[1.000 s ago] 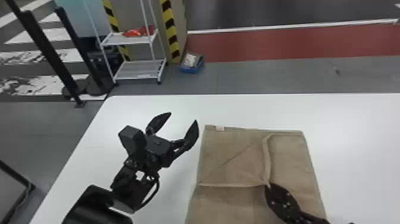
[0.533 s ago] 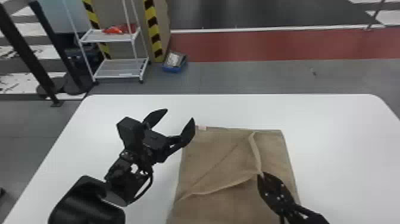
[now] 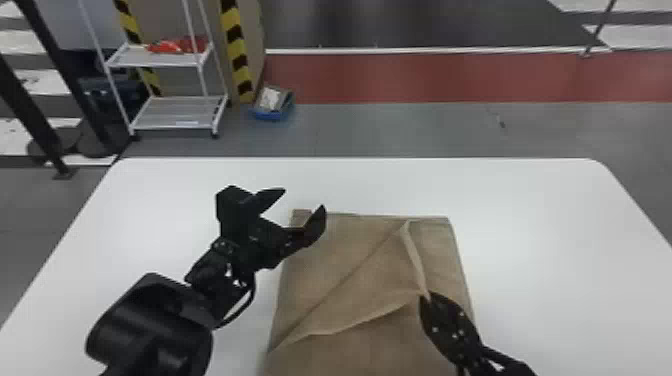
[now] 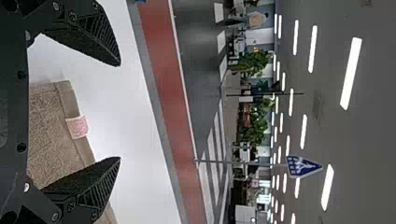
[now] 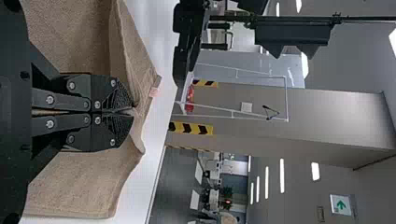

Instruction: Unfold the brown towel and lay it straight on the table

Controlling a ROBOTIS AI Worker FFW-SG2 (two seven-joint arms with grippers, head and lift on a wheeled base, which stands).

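Note:
In the head view my left gripper (image 3: 305,209) stands open over the far left corner of the brown towel (image 3: 350,260), which lies folded on the white table. My right gripper (image 3: 426,296) pinches a raised piece of the towel's upper layer, with creases running out from its fingertips. The left wrist view has my left gripper (image 4: 120,112) spread, with the towel (image 4: 51,135) and its small pinkish label (image 4: 77,127) partly between and beyond the fingers. In the right wrist view my right gripper (image 5: 133,111) is closed on the cloth (image 5: 88,172).
The white table (image 3: 550,240) has rounded far corners and stretches out on both sides of the towel. Past its far edge stand a white wire shelf (image 3: 175,117) and a blue bin (image 3: 272,105) on the floor.
The head view has swung to the right. My left gripper has moved from beside the towel to above its far left corner. The right gripper keeps its hold, and the lifted fold has shifted slightly.

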